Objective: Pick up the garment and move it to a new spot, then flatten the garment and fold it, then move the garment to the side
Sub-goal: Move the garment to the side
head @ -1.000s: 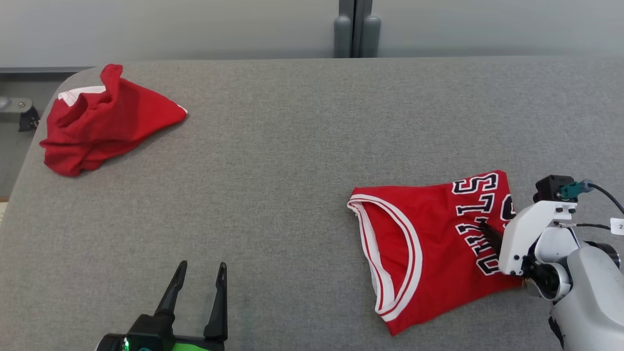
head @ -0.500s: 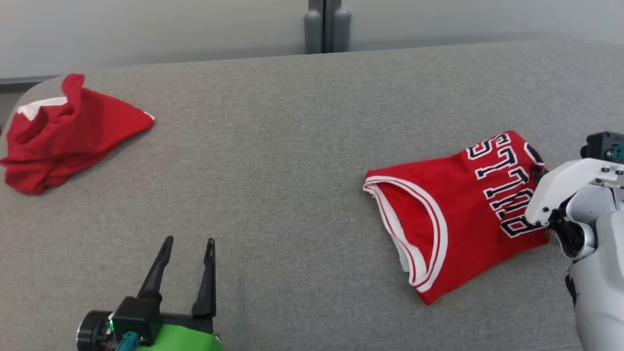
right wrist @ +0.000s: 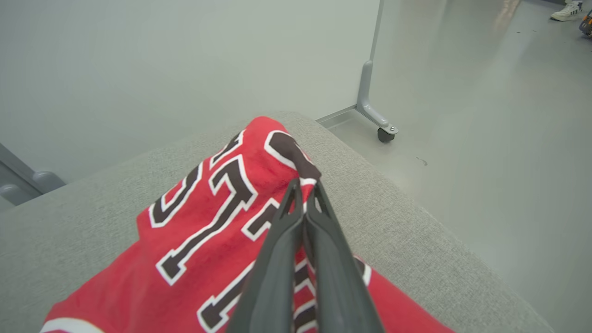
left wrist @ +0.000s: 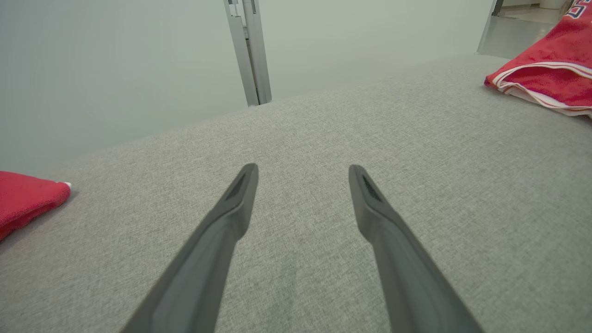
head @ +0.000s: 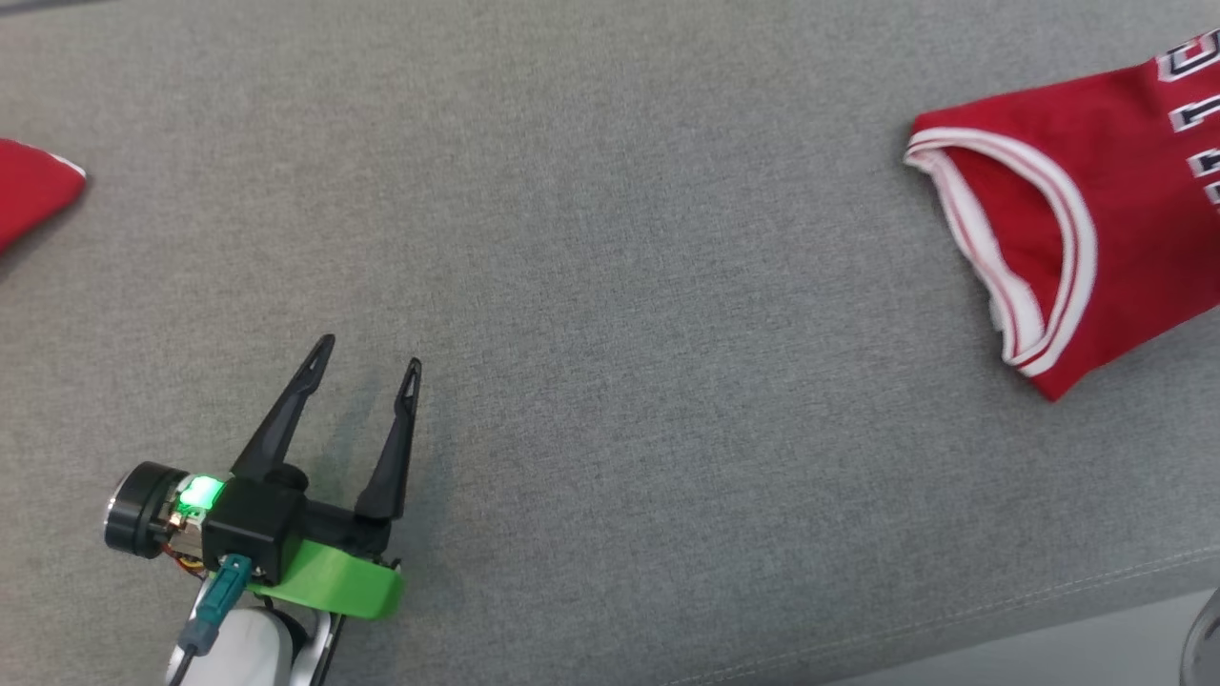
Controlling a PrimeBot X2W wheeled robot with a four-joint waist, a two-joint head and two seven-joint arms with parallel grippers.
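The garment (head: 1125, 143) is a folded red jersey with white trim and black-and-white letters, lying at the right end of the grey table (head: 620, 238) and running off the head view's right edge. In the right wrist view my right gripper (right wrist: 303, 185) is shut, its tips pinching a raised fold of the garment (right wrist: 208, 222) by the lettering. My left gripper (head: 372, 351) hovers open at the lower left, nothing between its fingers, far from the jersey. The left wrist view has the left gripper (left wrist: 303, 167) over bare cloth, with the garment (left wrist: 550, 69) at the far right.
A second red cloth (head: 29, 186) lies crumpled at the table's far left, also seen in the left wrist view (left wrist: 23, 199). The table's front edge (head: 953, 629) runs across the lower right. Past the table's right end are floor and a partition's wheeled foot (right wrist: 377, 125).
The head camera has swung down and right, so the scene has shifted. My right gripper has shut on the jersey and drawn it toward the table's right end. The left gripper stays open.
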